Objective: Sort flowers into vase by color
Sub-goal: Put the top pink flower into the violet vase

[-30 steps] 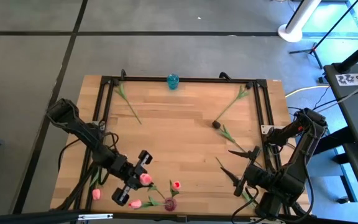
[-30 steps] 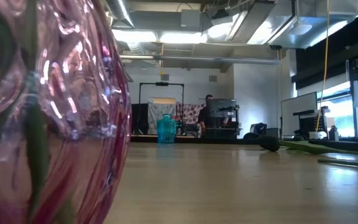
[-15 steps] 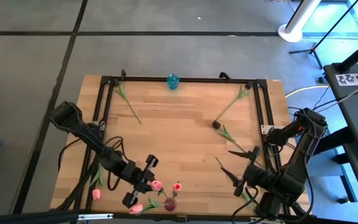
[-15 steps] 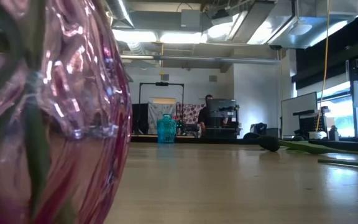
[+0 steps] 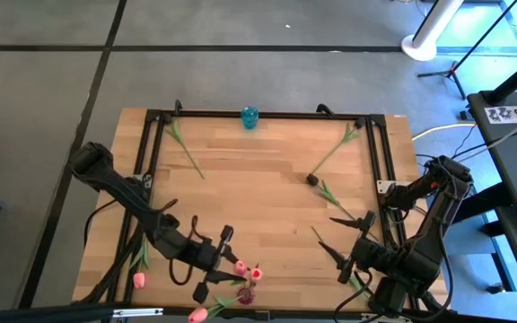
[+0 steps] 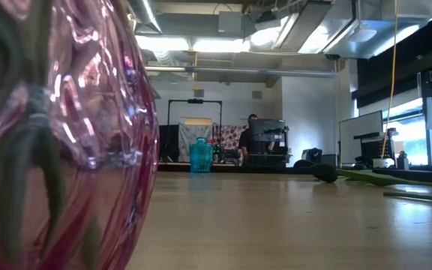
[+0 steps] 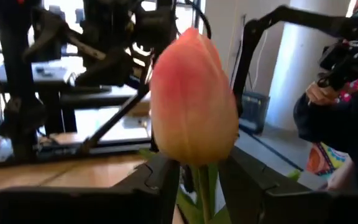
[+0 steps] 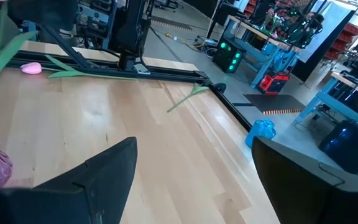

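Observation:
A pink flower (image 7: 194, 99) stands with its stem (image 7: 202, 194) down in the pink glass vase (image 5: 246, 292) at the near edge. My left gripper (image 5: 229, 266) is level and open, one finger on each side of that stem, gaps showing in the left wrist view. A second pink flower (image 5: 256, 273) also stands in the vase. A third (image 5: 197, 314) leans out over the near edge. Green stems show inside the vase (image 6: 58, 135) in the low view. One pink flower (image 5: 138, 280) lies on the table at the near left. My right gripper (image 5: 326, 226) waits open at the near right.
A blue vase (image 5: 249, 117) stands at the middle of the far edge. A dark-headed flower (image 5: 312, 179) lies right of centre, and other green stems (image 5: 185, 148) lie at the far left and near my right gripper. A black frame (image 5: 151, 135) borders the table.
My left gripper has gone toward the table's right and near edges, up to the pink vase, and has tipped to level. The pink flower went with it, its head now over the vase. The leaning flower's head has swung toward the near edge.

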Action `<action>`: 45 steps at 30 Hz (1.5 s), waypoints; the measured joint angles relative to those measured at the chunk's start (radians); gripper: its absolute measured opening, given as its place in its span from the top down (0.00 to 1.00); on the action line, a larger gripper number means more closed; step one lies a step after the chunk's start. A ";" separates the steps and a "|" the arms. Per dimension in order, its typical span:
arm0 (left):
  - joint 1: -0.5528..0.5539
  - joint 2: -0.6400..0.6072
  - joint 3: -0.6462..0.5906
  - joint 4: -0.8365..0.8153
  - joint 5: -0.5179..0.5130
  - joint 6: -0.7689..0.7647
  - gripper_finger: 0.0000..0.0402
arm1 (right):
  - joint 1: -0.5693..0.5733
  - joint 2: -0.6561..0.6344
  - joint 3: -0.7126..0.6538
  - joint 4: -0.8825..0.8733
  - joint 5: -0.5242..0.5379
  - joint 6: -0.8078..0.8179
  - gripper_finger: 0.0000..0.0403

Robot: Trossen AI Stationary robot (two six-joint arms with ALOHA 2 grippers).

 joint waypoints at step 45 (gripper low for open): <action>-0.032 -0.104 0.182 -0.652 0.025 -0.134 0.64 | 0.000 0.000 0.000 0.010 -0.038 -0.026 0.21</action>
